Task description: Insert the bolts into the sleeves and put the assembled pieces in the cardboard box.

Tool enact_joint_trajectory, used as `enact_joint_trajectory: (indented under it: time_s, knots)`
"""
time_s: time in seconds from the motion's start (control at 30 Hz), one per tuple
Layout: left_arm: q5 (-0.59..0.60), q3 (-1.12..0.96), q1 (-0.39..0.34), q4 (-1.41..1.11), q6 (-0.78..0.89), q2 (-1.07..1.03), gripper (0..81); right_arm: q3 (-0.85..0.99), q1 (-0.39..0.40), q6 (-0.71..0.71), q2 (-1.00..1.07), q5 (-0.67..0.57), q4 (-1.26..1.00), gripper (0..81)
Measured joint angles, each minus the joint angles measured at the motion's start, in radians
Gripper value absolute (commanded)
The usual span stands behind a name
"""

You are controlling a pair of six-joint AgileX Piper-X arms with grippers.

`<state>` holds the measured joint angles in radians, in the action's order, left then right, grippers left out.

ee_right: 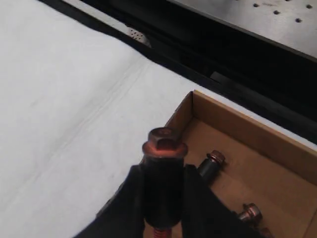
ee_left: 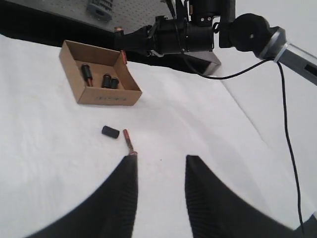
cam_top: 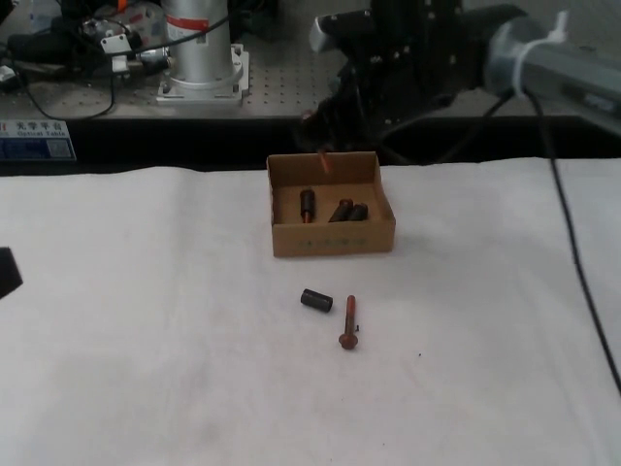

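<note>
High view: the cardboard box [cam_top: 333,241] sits on the white-covered surface [cam_top: 146,340]; several assembled pieces [cam_top: 307,204] lie inside it. The loose sleeve [cam_top: 316,300] and the loose bolt [cam_top: 349,320] lie just in front of the box, near each other but apart. The right arm hangs above the box's far rim, and the held piece [cam_top: 326,161] points down at that rim.

Left wrist view: the left claw [ee_left: 159,183] hovers with its fingers apart and nothing between them, on the side of the loose bolt away from the box; bare cloth lies all around the pair, so there is open room to approach.

Right wrist view: the right claw [ee_right: 162,181] is clamped on the dark sleeve of the held piece, with the bolt head above the fingers and thread showing below, about over the box's rim.

The parts look small, stiff and smooth, probably light and apt to roll. The bolt is likely best pinched across its shank under the head, and the sleeve across its body. The box's thin walls would probably shift if bumped, so a release deeper inside the rim seems safer.
</note>
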<state>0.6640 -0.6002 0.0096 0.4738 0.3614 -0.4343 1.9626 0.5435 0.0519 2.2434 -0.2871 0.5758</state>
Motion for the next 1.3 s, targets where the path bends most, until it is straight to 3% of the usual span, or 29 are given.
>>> enact_joint_trajectory:
  time_s: [0.2, 0.63, 0.87, 1.13, 1.3]
  knots:
    - [-0.044, 0.000, 0.000, 0.050, 0.000, 0.013, 24.1, 0.184, -0.005, -0.052, 0.179, 0.009, 0.110, 2.9]
    - [-0.078, 0.000, 0.000, 0.055, 0.000, 0.013, 24.1, 0.207, -0.007, -0.102, 0.227, 0.102, 0.182, 0.6]
    - [-0.081, 0.000, 0.000, 0.055, -0.002, 0.013, 24.1, 0.207, -0.007, -0.102, 0.227, 0.108, 0.182, 26.4]
    - [-0.081, 0.000, 0.000, 0.055, -0.002, 0.013, 24.1, 0.207, -0.007, -0.088, 0.210, 0.112, 0.223, 27.2]
    - [-0.081, 0.000, 0.000, 0.055, -0.007, 0.013, 24.1, 0.212, -0.007, -0.064, 0.137, 0.112, 0.387, 27.2]
